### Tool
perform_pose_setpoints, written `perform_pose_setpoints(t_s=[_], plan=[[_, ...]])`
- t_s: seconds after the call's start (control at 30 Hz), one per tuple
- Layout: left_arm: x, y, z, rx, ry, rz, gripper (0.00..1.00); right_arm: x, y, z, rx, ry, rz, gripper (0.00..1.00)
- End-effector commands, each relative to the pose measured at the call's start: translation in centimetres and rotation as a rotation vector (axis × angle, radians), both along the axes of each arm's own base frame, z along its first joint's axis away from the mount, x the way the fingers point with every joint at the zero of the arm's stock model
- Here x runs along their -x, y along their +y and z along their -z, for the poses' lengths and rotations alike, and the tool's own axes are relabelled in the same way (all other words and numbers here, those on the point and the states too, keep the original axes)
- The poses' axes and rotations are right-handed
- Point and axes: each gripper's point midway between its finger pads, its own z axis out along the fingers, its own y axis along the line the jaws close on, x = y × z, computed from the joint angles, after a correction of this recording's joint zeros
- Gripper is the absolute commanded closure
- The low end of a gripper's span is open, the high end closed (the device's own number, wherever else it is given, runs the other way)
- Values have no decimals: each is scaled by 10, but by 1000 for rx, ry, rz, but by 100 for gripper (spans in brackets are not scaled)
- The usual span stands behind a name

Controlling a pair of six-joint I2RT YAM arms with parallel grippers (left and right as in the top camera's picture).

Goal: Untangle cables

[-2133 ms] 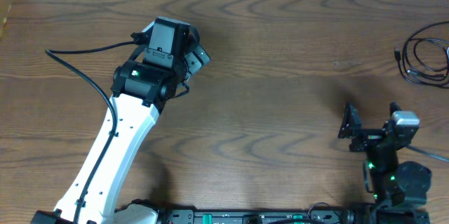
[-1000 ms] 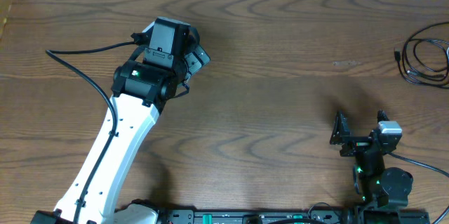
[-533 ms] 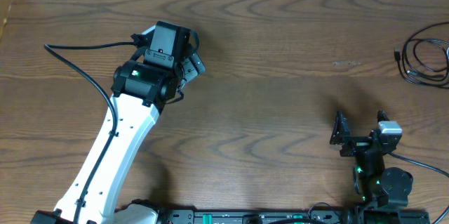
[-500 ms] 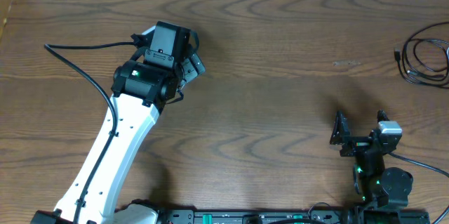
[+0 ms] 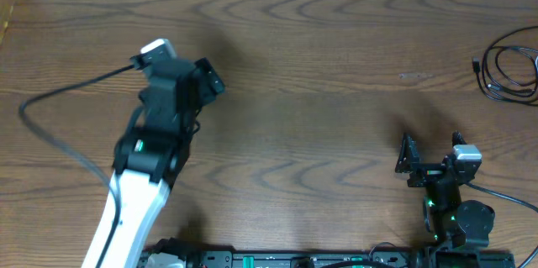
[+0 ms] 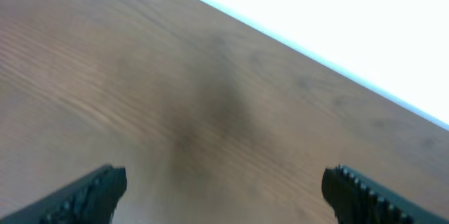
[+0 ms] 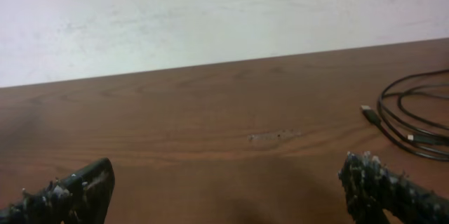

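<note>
Wood-grain tabletop (image 5: 336, 41) is spreading under both our arms. We are seeing the cables (image 5: 508, 68) lying in loose dark loops at the right edge, near the far corner, well apart from either arm. We are judging them light, limp and prone to sliding, so we are favouring a pinch just behind the small plug (image 7: 370, 112). Our left gripper (image 5: 208, 81) and right gripper (image 5: 433, 155) are both gaping wide, holding nothing.
</note>
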Motion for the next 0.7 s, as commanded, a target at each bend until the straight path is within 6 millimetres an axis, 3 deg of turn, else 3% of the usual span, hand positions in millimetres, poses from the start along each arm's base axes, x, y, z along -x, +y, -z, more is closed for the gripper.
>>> perform_pose_setpoints(t_s=[0.0,0.3,0.47,0.67], plan=[[14,3,8,-101,-87,161,6,0,-1,1,13,-1,1,1],[63,16,27,-254,-269,272,6,0,-1,1,13,-1,1,1],[80,21,51,-363,-340,280,6,0,-1,1,13,-1,1,1],[91,22,76,-370,-377,269,6,0,-1,1,13,-1,1,1]])
